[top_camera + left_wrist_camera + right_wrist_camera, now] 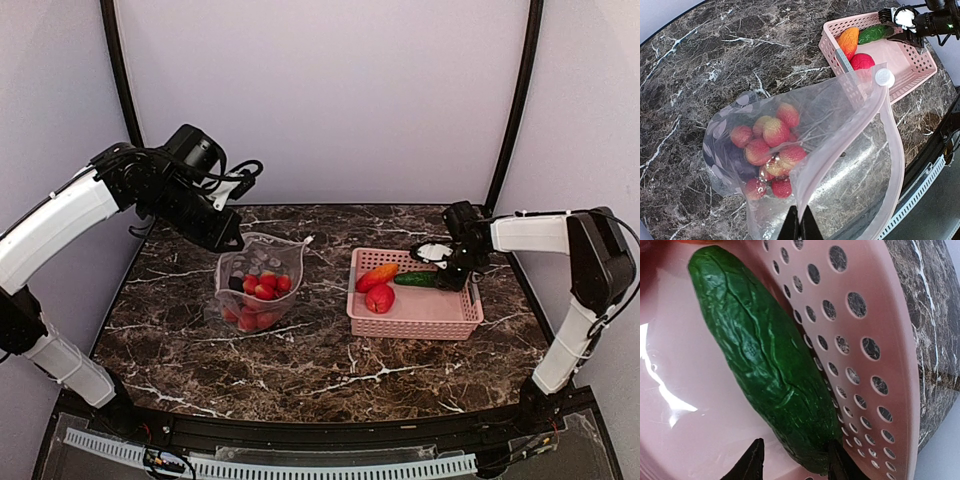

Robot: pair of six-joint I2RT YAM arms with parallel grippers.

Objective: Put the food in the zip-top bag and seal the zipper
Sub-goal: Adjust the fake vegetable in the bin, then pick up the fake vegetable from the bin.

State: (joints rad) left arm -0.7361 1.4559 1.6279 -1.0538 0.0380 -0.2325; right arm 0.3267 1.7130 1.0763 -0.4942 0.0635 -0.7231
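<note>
Where the dark marble table [300,360] sits between pale walls [320,100], the left gripper [801,227] pinches the rim of the zip-top bag [840,125], which holds red berries [771,145]. In the pink basket [420,315], the right gripper [795,452] has its fingers apart on both sides of the green cucumber [765,355], next to an orange piece [377,276].
</note>
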